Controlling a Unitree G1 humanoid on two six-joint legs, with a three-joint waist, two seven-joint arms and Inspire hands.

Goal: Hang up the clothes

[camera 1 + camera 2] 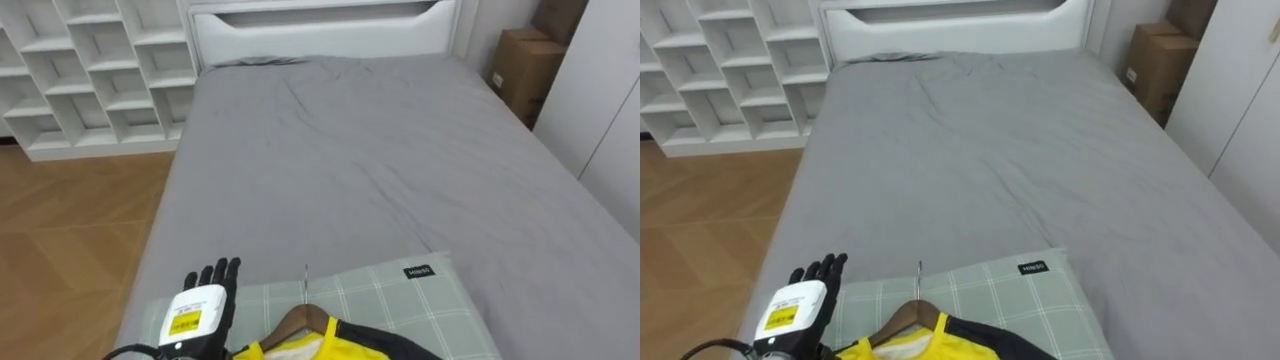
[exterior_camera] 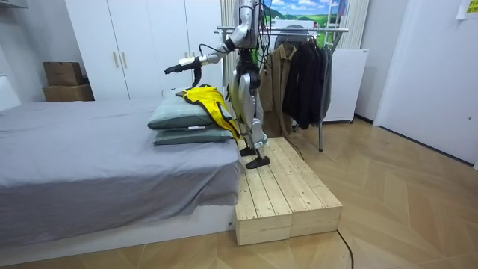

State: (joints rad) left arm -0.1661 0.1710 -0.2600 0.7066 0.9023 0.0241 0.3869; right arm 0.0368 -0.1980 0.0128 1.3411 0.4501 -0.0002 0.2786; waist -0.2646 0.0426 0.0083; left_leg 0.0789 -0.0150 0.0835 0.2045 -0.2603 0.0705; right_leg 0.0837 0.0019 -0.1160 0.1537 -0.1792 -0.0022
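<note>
A yellow and black garment (image 1: 345, 346) lies on a wooden hanger (image 1: 298, 321) with a thin metal hook, on top of a green checked pillow (image 1: 400, 300) at the foot of the bed. My left hand (image 1: 205, 300) hovers over the pillow's left end, just left of the hanger and apart from it, fingers straight and open, holding nothing. In the room view I stand on a wooden platform (image 2: 284, 194) facing the bed, the left hand (image 2: 175, 69) stretched out above the garment (image 2: 209, 101). A clothes rack (image 2: 299, 30) with dark coats stands behind me.
The grey bed (image 1: 380, 150) stretches ahead to a white headboard (image 1: 320, 25). White cube shelves (image 1: 90, 70) stand at the far left, a cardboard box (image 1: 525, 65) at the far right by white wardrobe doors. Two pillows (image 2: 183, 119) are stacked.
</note>
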